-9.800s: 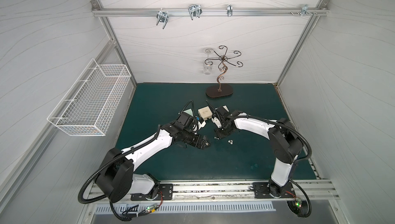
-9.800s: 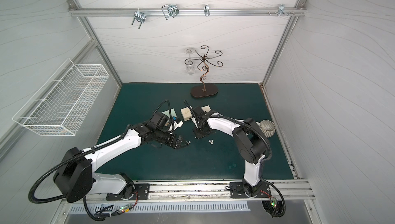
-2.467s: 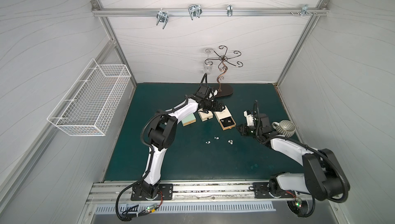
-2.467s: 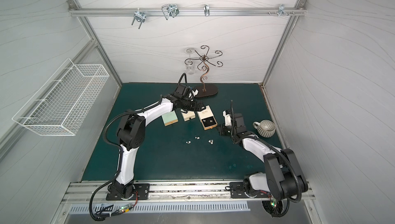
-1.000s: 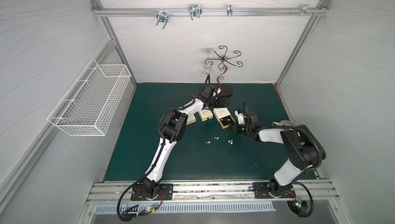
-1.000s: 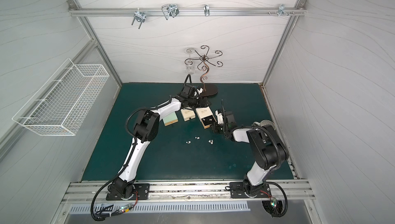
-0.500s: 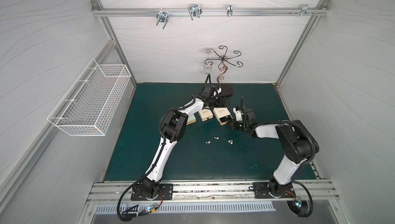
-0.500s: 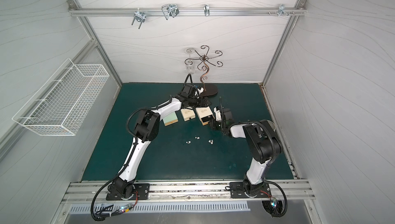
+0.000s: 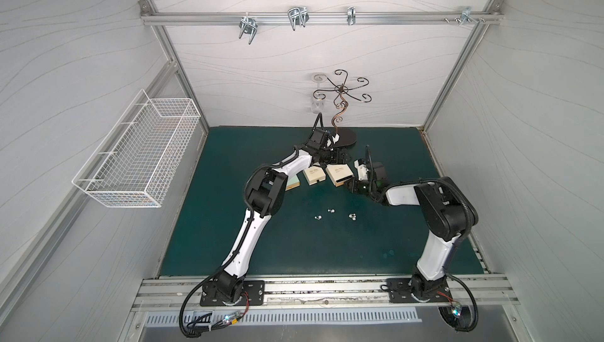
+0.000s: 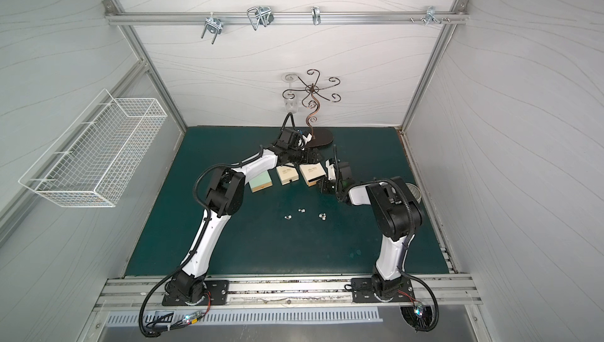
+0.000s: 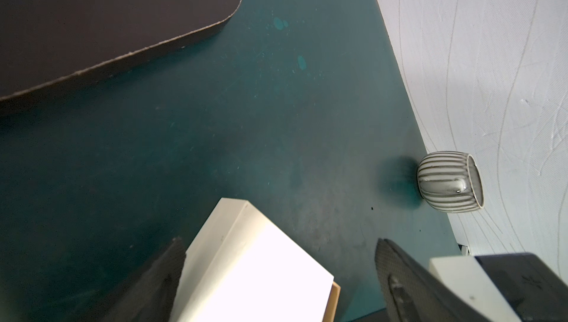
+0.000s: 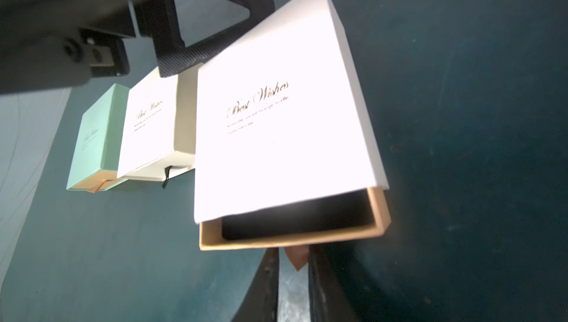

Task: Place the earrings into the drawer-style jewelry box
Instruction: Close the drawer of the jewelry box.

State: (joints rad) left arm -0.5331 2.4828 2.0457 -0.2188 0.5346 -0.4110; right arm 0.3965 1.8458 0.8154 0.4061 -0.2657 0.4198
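The drawer-style jewelry box [image 9: 339, 172] [image 12: 276, 120] is a white "Best Wishes" sleeve whose tan drawer [image 12: 292, 237] sticks out a little, its inside dark. My right gripper [image 12: 292, 252] [image 9: 351, 185] is at the drawer front, jaws a narrow gap apart, with the pinkish pull tab [image 12: 296, 259] lying loose in that gap. My left gripper [image 11: 279, 243] [image 9: 336, 157] is open and straddles the box's far end. Three tiny pairs of silvery earrings [image 9: 318, 217] [image 9: 331, 210] [image 9: 352, 216] lie on the green mat nearer the front, apart from both grippers.
A cream box [image 9: 314, 176] and a mint box [image 10: 260, 180] stand in a row left of the white one. The scrolled jewelry stand [image 9: 341, 108] rises just behind the left gripper. A ribbed cup [image 11: 447, 182] sits by the right wall. A wire basket [image 9: 137, 157] hangs on the left wall.
My right gripper has moved left up to the drawer front. The drawer sits further in than 2.5 s ago and the box has shifted slightly left. The left gripper stays at the box.
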